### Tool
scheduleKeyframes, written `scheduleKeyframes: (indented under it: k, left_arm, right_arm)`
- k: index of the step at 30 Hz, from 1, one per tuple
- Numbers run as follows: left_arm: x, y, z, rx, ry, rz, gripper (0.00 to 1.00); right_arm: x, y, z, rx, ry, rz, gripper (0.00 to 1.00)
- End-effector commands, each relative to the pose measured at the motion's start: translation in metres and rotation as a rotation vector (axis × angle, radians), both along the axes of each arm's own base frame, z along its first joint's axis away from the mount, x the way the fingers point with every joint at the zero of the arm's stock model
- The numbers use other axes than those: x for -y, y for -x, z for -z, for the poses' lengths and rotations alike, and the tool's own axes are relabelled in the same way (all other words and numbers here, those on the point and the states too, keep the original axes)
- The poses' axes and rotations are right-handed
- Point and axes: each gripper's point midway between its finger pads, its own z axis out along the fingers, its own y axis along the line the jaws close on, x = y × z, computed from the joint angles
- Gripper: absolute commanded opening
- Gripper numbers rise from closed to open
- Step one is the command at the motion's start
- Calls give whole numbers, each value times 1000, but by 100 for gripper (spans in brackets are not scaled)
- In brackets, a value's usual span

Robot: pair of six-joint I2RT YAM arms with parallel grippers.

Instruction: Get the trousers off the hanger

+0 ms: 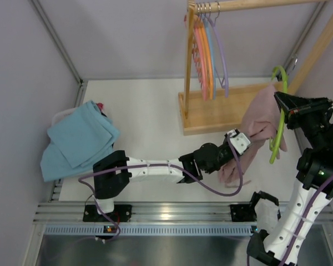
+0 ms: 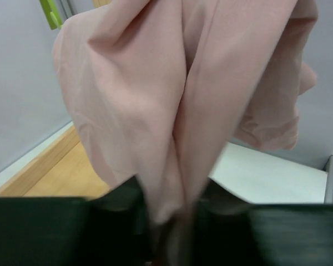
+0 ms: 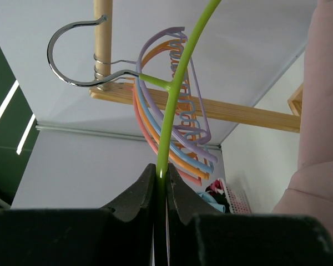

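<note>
The pink trousers [image 1: 260, 123] hang over a green hanger [image 1: 278, 116] at the right of the table. My right gripper [image 1: 284, 108] is shut on the green hanger [image 3: 175, 94] and holds it up in the air; the fingers [image 3: 137, 191] pinch its thin bar. My left gripper [image 1: 237, 145] is closing on the lower folds of the trousers [image 2: 177, 100], with cloth bunched between the dark fingers [image 2: 114, 208]. The trousers also show at the right edge of the right wrist view [image 3: 322, 138]. The hanger's metal hook [image 3: 72, 55] is free in the air.
A wooden rack [image 1: 211, 113] at the back holds several coloured hangers [image 1: 210, 55]. A blue folded cloth [image 1: 80, 141] lies over a white basket at the left. White walls close in the table on left, back and right.
</note>
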Motion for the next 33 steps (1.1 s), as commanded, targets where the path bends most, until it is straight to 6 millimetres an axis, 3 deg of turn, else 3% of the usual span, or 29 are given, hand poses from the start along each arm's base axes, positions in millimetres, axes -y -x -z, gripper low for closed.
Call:
scheduleKeyframes:
  k: [1, 4, 9, 13, 23, 33]
  left_arm:
    - [-30, -32, -19, 9, 34, -112, 22]
    - [-37, -30, -34, 21, 49, -95, 1]
    - [-52, -10, -67, 47, 91, -13, 0]
    - [-74, 7, -114, 65, 162, 42, 0]
    - [-106, 14, -186, 52, 272, 31, 0]
    - [-151, 22, -241, 66, 367, 2, 0]
  right_arm:
    - [-9, 18, -51, 181, 83, 1, 0]
    - [-2, 11, -43, 163, 89, 30, 0]
    - [9, -5, -22, 131, 99, 50, 0]
    - [18, -25, 15, 60, 88, 35, 0]
    - [17, -47, 104, -132, 83, -102, 0]
    - [32, -53, 169, -230, 241, -76, 0]
